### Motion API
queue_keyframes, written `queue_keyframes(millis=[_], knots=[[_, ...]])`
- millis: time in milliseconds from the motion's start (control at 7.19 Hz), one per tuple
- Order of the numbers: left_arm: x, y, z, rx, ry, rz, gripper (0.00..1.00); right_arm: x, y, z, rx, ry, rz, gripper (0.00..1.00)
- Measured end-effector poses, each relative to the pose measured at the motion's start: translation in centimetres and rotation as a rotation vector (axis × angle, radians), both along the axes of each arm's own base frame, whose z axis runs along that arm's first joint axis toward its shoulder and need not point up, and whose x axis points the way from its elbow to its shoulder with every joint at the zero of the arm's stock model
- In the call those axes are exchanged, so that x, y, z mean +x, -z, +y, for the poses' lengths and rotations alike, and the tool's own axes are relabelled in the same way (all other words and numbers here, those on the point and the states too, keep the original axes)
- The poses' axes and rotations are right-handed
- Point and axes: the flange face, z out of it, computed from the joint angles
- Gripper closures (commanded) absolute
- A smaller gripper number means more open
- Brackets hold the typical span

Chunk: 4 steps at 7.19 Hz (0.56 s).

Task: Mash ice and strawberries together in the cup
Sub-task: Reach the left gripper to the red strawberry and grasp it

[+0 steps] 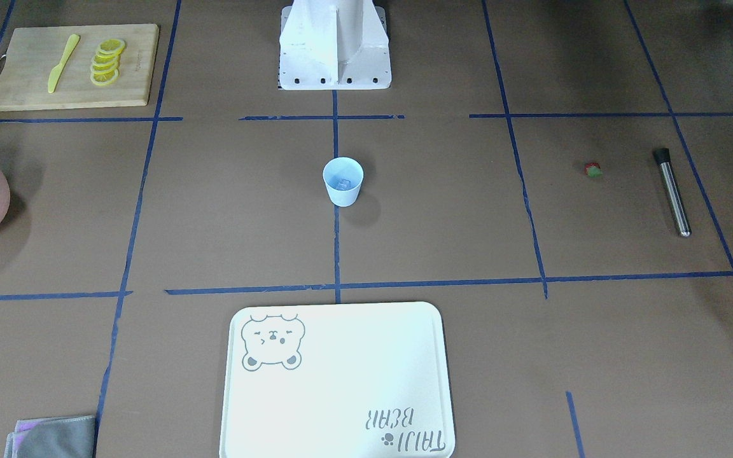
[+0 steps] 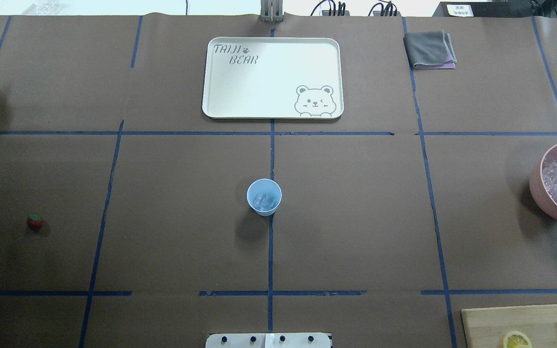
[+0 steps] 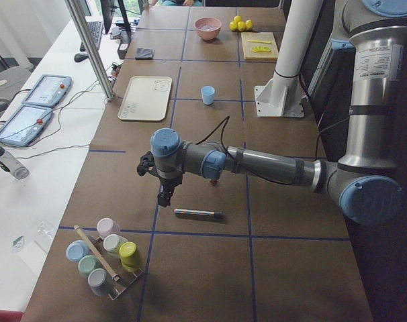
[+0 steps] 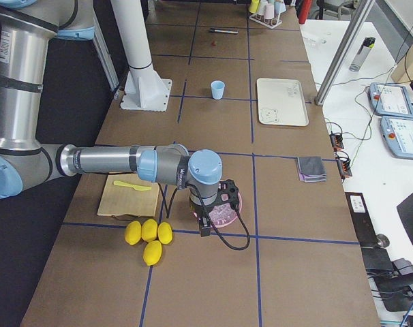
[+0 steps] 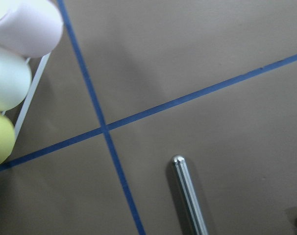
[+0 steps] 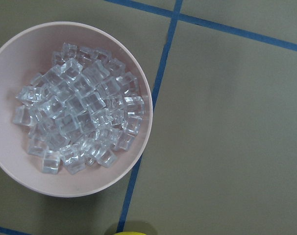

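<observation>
The pale blue cup (image 2: 264, 196) is set upright at the middle of the tabletop (image 2: 356, 217), on a blue tape line, and ice (image 2: 264, 201) is seen lying in its bottom. The strawberry (image 2: 35, 222) is laid on the tabletop well apart from the cup, near a metal rod (image 1: 672, 191). "TAIJI BEAR" is printed on the white tray (image 2: 240, 96), along with a bear's face. The left gripper (image 3: 164, 196) is held over the rod's end and the right gripper (image 4: 205, 228) over the pink bowl (image 6: 80, 185) of ice cubes (image 6: 80, 112). Both grippers' jaws are wide open.
</observation>
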Motion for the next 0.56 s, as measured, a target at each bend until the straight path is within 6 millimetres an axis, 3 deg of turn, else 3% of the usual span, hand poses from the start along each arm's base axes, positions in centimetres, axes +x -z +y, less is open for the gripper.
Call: queue_keyframes(millis=[278,556], knots=[[4.4,2.8,1.8,-0.056,0.081,0.044,0.00,0.0,0.0,0.0,0.000,0.000,0.000,0.02],[8.2,4.6,5.0,-0.079,0.135,0.064,0.00,0.0,0.0,0.0,0.000,0.000,-0.001,0.02]])
